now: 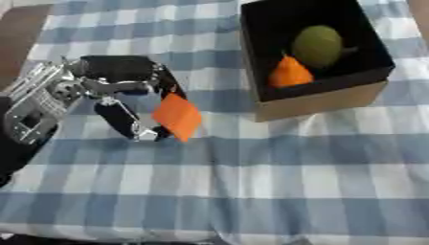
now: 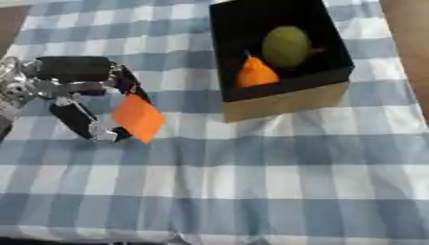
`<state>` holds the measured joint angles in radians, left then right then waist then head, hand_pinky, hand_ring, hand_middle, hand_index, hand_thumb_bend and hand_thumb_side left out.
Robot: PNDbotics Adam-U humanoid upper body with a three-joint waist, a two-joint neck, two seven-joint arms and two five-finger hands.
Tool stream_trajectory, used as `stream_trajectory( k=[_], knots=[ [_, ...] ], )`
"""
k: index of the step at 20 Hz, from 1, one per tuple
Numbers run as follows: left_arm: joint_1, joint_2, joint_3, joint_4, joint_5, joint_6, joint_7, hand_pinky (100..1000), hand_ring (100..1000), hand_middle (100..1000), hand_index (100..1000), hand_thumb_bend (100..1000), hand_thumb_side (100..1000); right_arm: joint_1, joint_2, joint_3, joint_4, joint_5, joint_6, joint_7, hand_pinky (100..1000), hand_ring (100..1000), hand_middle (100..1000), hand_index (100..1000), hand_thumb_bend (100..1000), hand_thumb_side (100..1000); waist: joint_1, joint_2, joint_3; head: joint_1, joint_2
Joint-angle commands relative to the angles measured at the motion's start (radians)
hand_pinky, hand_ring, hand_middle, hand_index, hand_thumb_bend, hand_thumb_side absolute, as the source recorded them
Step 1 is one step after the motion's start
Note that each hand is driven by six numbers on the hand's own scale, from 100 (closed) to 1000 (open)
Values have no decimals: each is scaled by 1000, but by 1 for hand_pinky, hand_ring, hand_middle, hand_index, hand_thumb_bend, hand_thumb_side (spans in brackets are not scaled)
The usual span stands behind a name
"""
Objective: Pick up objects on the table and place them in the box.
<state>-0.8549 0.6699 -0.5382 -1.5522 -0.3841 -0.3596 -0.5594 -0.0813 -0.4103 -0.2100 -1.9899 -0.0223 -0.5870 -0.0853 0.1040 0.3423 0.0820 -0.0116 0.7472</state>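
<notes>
Left eye view: nearest the camera, a blue-and-white checked cloth (image 1: 251,191) is spread over the worktop, w/ bare brown worktop (image 1: 16,33) seen at the upper left corner. Further back on the left, the left hand (image 1: 113,83) is seen, black w/ silver joints, reaching in from the left edge. Its fingers (image 1: 172,86) and thumb are clamped on an orange block (image 1: 177,117), which is held tilted just above the cloth, well apart from the box. Upper right, the box (image 1: 314,103) is stood on the cloth: tan outside, black inside, open at the top. Inside it, a round green fruit (image 1: 318,45) is lodged toward the far side, and an orange object (image 1: 290,74) is set just beside it, nearer the front wall; whether the two touch can't be told.

Right eye view: the same layout is shown, shifted left. The orange block is pinched between the thumb (image 2: 80,119) and the fingers. The right hand isn't seen in either view.
</notes>
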Motion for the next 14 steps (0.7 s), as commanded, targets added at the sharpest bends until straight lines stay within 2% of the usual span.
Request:
stream_trajectory(
  k=[1,6,14],
  knots=[
    [-55,32,39,-33,42,9,19,604,607,486,657,100,254,-2,-31,-10,-10,2,-8,-6,948,1000,372,918,100,470,2,-14,3,-5,-2],
    [-191,-58,85,47,57,0,35,616,613,512,666,100,185,-1,-50,-10,-10,-12,-22,-17,944,1000,384,914,100,470,1,-25,8,-3,0],
    [-380,-269,147,354,-14,-71,20,626,618,541,676,100,213,-7,-73,-6,-10,-33,-49,-24,940,1000,393,911,100,470,1,-30,-4,14,-1]
  ],
)
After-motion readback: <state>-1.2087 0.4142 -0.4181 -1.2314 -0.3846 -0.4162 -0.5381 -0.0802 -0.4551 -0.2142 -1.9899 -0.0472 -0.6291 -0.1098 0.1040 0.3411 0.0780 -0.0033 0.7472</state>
